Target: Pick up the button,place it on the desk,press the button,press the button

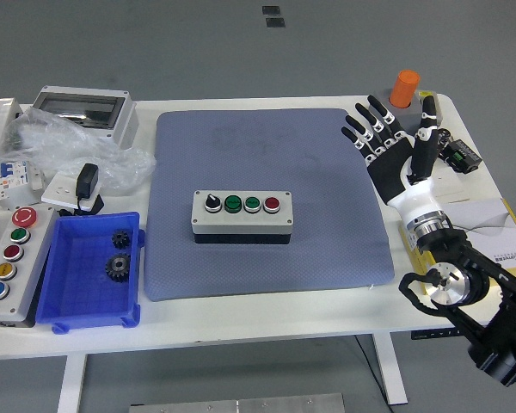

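Right hand (394, 153) fingers spread wide, empty, right of blue mat (267, 198), button box (242, 215) mid-mat

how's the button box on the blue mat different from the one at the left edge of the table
The button box on the mat lies crosswise with its controls in a row: a black selector knob, two green buttons, one red. The box at the left edge runs lengthwise, front to back, and is partly cut off by the frame. Its controls differ too: a large red mushroom button, then green, red, yellow and blue. Both are light grey housings, and no hand touches either.
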Controlling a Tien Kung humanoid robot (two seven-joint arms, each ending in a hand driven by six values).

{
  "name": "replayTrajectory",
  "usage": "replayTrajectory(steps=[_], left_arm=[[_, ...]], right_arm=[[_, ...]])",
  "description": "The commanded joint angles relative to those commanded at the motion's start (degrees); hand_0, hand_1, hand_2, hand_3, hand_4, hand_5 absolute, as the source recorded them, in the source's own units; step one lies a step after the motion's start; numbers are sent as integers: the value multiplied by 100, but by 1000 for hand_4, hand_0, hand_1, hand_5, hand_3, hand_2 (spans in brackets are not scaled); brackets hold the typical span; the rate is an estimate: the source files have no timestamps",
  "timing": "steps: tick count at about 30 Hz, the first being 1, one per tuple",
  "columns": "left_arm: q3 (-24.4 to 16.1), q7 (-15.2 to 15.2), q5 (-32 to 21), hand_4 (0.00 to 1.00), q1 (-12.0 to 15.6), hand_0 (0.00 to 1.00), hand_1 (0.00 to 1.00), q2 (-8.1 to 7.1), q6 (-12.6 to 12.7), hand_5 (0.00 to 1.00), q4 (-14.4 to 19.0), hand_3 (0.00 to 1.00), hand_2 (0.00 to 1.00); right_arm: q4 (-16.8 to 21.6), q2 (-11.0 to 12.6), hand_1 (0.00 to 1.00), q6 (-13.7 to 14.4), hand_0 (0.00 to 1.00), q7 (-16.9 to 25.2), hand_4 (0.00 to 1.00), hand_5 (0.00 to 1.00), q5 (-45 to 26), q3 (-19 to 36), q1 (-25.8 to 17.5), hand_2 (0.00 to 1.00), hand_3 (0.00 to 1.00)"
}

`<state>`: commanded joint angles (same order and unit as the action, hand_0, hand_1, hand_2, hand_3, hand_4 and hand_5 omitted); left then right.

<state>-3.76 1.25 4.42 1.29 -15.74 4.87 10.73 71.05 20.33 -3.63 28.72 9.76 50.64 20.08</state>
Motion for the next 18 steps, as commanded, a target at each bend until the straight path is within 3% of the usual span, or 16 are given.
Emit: replayTrajectory(steps=[2, 13, 18], left_arm=[[-14, 13, 20, 589, -3, 596, 627, 4, -6, 378, 0, 613, 599], [-141, 42, 150, 603, -26, 598, 628, -7, -6, 379, 9, 613, 599], [-200, 45, 207, 608, -40, 600, 627, -7, -3, 386, 13, 615, 599]], right_arm=[[-44, 6, 717, -19, 785, -14, 998, 998, -184, 48, -47, 738, 739], [-287, 44, 672, -35, 763, -61, 998, 998, -315, 252, -241, 704, 724], [-178, 38, 675, 244, 765, -99, 998, 998, 101, 492, -260, 709, 725]])
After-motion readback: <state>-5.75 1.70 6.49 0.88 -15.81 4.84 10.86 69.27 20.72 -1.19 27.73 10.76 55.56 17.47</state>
